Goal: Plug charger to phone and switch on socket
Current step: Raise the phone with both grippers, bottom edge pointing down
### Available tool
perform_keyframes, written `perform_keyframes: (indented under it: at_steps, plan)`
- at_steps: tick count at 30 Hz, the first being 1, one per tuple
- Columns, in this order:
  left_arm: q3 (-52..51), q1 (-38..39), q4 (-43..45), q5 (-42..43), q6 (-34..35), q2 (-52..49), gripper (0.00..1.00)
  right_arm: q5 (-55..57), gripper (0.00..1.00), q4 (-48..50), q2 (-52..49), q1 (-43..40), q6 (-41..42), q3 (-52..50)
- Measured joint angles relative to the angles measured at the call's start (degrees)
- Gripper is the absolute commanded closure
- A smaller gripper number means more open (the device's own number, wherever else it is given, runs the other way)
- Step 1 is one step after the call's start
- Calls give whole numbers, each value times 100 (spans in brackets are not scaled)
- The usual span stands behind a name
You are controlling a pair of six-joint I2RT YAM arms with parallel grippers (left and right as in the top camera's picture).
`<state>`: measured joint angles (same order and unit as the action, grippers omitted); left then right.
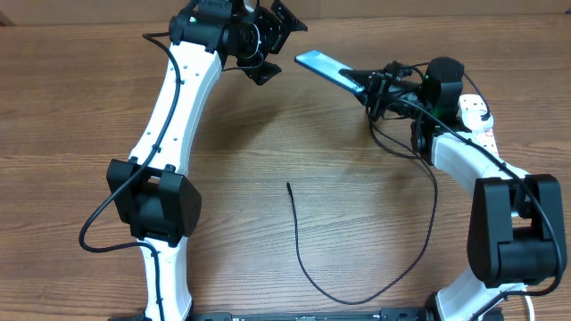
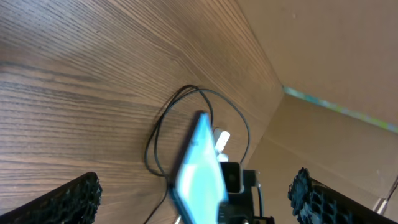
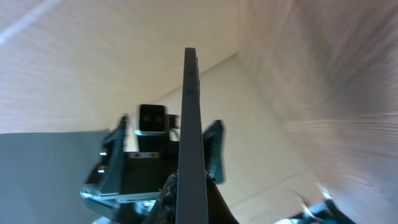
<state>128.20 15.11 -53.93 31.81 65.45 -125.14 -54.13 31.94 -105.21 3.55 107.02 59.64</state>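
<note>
The phone [image 1: 323, 68], slim with a light blue screen, is held off the table at the back, with my right gripper [image 1: 369, 87] shut on its right end. In the right wrist view the phone [image 3: 191, 137] shows edge-on, clamped between the fingers [image 3: 171, 199]. My left gripper [image 1: 278, 45] stands open just left of the phone's free end, not touching it. In the left wrist view the blurred phone [image 2: 200, 168] lies between the wide-apart fingers [image 2: 65, 200]. The charger [image 1: 312, 267] is a thin black cable lying on the table, its tip [image 1: 288, 185] free at mid-table. The socket [image 1: 478, 116] lies at the far right.
The charger cable loops toward the front edge, then rises to the right under my right arm [image 1: 464, 160]. My left arm [image 1: 174, 107] stretches along the table's left side. A cardboard wall [image 2: 336, 56] stands behind the table.
</note>
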Motion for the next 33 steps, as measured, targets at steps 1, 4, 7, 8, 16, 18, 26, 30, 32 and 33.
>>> perform_keyframes:
  at_steps: [1, 4, 7, 8, 16, 18, 26, 30, 32, 33]
  plan:
    - [0, 13, 2, -17, 39, 0, 0, 46, 96, 92, 0, 15, 133, 2]
    - [0, 68, 4, -76, 199, 0, 0, 195, 96, 251, 0, 98, 573, 2]
    - [0, 144, 125, -103, 306, 0, 0, 278, 96, 308, 0, 232, 885, 2]
    - [0, 155, 133, -120, 323, 0, 0, 308, 96, 306, 0, 275, 887, 2]
    - [0, 326, 153, -385, 387, 0, 0, 411, 96, 1154, -13, 404, 890, -7]
    - [0, 356, 157, -431, 457, 0, 0, 415, 96, 1281, -13, 404, 890, -7]
    - [0, 474, 192, -739, 540, 0, 0, 396, 96, 1325, -13, 448, 890, -7]
    - [0, 479, 297, -772, 540, 0, 0, 396, 96, 1322, -13, 481, 890, -7]
    - [0, 479, 297, -789, 540, 0, 0, 393, 96, 1327, -13, 481, 890, -7]
    - [0, 479, 297, -793, 540, 0, 2, 391, 96, 1325, -13, 479, 890, -7]
